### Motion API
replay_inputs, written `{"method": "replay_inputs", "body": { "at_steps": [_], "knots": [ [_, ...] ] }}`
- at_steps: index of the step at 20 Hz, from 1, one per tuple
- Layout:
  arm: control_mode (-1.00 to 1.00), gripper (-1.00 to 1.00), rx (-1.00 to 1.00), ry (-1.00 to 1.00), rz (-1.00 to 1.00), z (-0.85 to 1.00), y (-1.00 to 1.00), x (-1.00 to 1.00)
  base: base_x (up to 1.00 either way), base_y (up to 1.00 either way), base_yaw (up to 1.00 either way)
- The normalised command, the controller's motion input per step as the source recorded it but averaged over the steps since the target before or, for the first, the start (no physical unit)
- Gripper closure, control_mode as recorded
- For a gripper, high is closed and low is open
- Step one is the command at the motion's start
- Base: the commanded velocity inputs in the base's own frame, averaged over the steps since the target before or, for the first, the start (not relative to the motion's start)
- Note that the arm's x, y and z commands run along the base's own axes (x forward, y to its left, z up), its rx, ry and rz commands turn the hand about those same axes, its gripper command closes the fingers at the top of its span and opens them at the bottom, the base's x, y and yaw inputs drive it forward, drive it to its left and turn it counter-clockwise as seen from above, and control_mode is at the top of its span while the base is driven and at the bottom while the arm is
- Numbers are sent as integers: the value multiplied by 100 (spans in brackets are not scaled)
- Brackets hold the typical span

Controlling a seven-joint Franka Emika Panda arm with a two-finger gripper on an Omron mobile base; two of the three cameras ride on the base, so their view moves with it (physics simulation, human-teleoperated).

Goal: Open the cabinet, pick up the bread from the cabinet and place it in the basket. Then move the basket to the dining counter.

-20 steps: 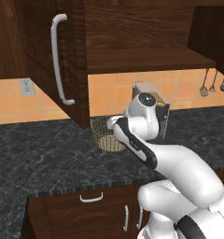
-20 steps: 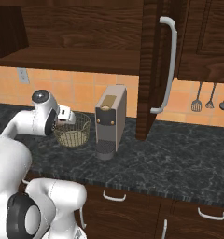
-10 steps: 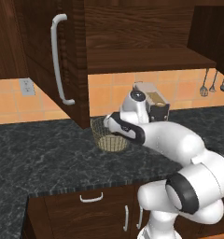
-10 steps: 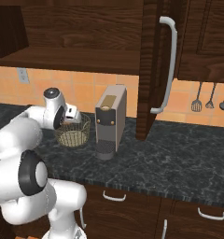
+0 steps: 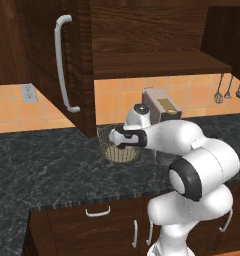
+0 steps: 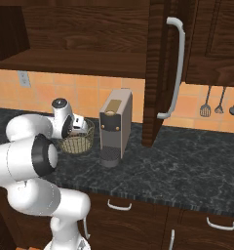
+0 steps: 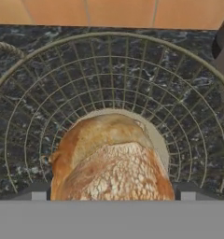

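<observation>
The basket point(image 5: 116, 153) point(image 6: 77, 143) stands on the black granite counter below the cabinet point(image 5: 157, 64) point(image 6: 70, 58), whose doors are swung open. In the hand view the bread point(image 7: 109, 158) is held above the flat base of the basket point(image 7: 188, 107). My gripper point(image 5: 120, 145) point(image 6: 80, 129) point(image 7: 111, 193) reaches down into the basket from above. It is closed on the bread, with one fingertip on each side of the loaf. From the base views my hand hides the bread.
A tall grey coffee machine point(image 5: 162, 107) point(image 6: 114, 128) stands right beside the basket. The open cabinet doors with long bar handles point(image 5: 62, 65) point(image 6: 175, 68) hang out over the counter point(image 5: 47, 172) point(image 6: 182, 166). Utensils point(image 6: 219, 102) hang on the back wall.
My elbow and forearm have swung round while the hand stayed over the basket and sank slightly. The jaws stayed closed on the bread. The basket has not moved.
</observation>
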Motion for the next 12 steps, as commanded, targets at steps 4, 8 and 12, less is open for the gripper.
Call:
{"method": "replay_inputs", "body": {
  "at_steps": [4,8,12],
  "knots": [
    [-100,100,-1,4,0,-37,4,32,0,0,0],
    [-100,100,0,0,0,-11,0,16,0,0,0],
    [-100,-100,0,0,0,-5,0,0,0,0,0]
  ]
}}
